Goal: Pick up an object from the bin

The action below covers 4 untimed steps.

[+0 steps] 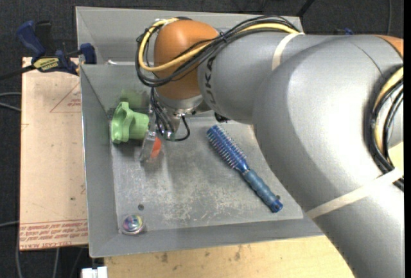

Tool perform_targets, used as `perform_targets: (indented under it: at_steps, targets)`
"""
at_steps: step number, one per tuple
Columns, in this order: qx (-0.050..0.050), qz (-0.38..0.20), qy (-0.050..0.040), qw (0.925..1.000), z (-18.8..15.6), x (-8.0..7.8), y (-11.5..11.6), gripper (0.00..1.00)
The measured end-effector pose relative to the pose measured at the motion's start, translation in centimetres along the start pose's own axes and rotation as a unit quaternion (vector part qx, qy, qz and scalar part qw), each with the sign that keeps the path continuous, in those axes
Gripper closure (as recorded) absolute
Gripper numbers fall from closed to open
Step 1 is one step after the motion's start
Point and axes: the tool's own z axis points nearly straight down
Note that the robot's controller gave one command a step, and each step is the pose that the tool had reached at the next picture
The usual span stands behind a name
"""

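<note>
Four loose things I count in the bin [96,161] from the camera view. The arm [308,116] comes in from the right, its big grey links covering the bin's right side and back right corner. An orange cover [183,55] sits on the wrist, with black and yellow cables [151,45] looped round it.

The gripper [157,135] hangs under that cover, low over the floor in the left half of the bin, towards the back. I cannot tell whether its jaws stand apart or together, since the wrist and cables hide most of them from up here.

A small orange piece [153,149] with a grey part beside it sits right at the gripper's tip, on the front side. I cannot tell whether it touches the gripper or is gripped, so I don't mark it as held.

A green plastic part [127,122], chunky with a round collar shape, sits just left of the gripper against the left sloping wall. It is near or touching the gripper body; I can't tell which.

A blue hairbrush [241,166] lies flat on the floor to the right of the gripper. It runs diagonally, bristle head towards the back left and handle end towards the front right. It is apart from the gripper and close under the arm.

A small shiny round thing [133,224] is in the front left corner, well apart from the rest. The floor is scuffed grey metal.
</note>
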Motion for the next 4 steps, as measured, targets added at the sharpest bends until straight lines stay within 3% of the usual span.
perform_targets:
  at_steps: [1, 2, 3, 4]
  targets:
    - [0.0, 0.0, -0.0011, 1.0, -0.1, 0.0, -0.1, 1.0]
    - [-0.002, -0.018, -0.0041, 0.9998, -11.8, 2.6, 1.1, 1.0]
    - [0.0, -0.018, -0.0004, 0.9998, -11.2, 2.7, 1.0, 0.0]
    - [0.004, 0.035, 0.0084, 0.9993, 0.4, 0.7, 3.3, 0.0]
